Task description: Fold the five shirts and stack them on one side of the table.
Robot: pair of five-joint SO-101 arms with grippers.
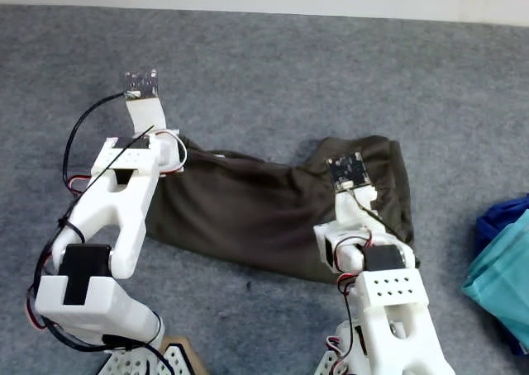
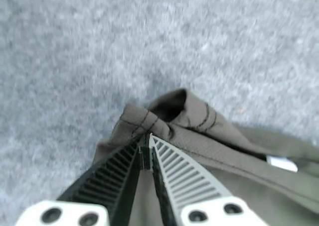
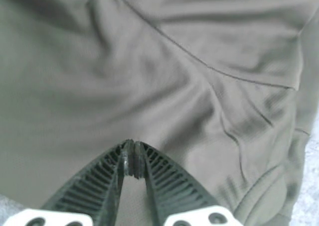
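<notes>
A dark olive shirt (image 1: pixel 256 214) lies crumpled across the middle of the grey table, stretched between both arms. My left gripper (image 2: pixel 145 149) is shut on the shirt's stitched hem (image 2: pixel 164 117) at its left end, where a fold of fabric bunches just past the fingertips. In the high view that gripper (image 1: pixel 175 152) sits at the shirt's upper left corner. My right gripper (image 3: pixel 132 159) is shut and empty just over the shirt's fabric (image 3: pixel 199 86) near its right part, below the wrist camera (image 1: pixel 348 171).
A dark blue shirt (image 1: pixel 502 212) and a teal shirt (image 1: pixel 506 277) lie heaped at the table's right edge. A tan block (image 1: pixel 180 352) sits by the left arm's base. Bare grey table (image 1: pixel 273 69) stretches behind the shirt.
</notes>
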